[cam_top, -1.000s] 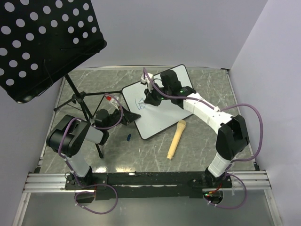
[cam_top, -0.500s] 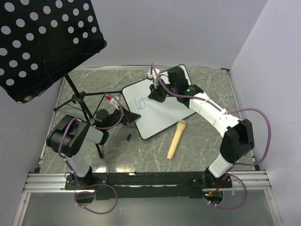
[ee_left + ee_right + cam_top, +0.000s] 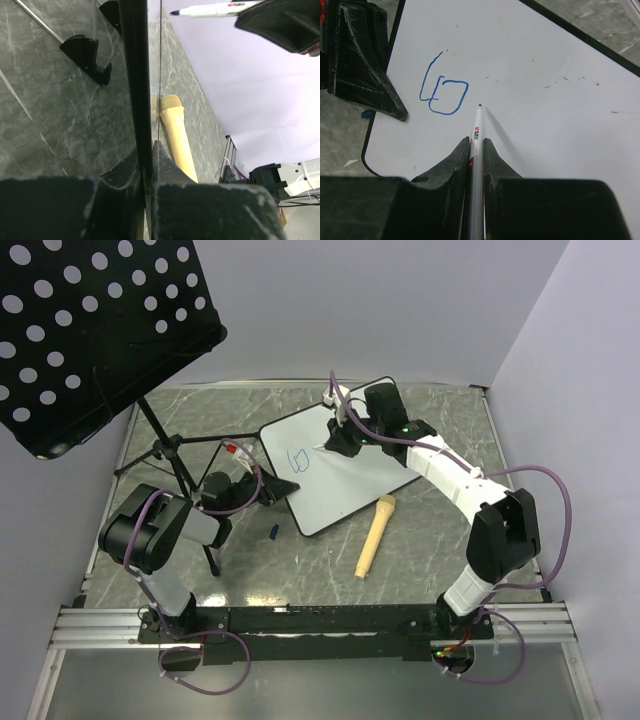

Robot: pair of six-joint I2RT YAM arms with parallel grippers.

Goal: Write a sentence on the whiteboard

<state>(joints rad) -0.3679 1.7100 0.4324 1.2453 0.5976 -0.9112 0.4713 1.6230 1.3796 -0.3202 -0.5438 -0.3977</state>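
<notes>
Right hand, clamping the thin white marker, shifted right of the blue "lo" letters on the black-rimmed white board that the left hand pinches; next stroke is likely "v".

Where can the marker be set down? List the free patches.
Free: table between the beige microphone and the right arm, and the strip nearer than the microphone. Crowded: left of the whiteboard, with stand legs, blue cap and left gripper.

Top view: high over the counter's near edge, looking down across all of it. Left wrist: low, edge-on against the whiteboard, facing the right edge. Right wrist: close above the same board, looking down.
</notes>
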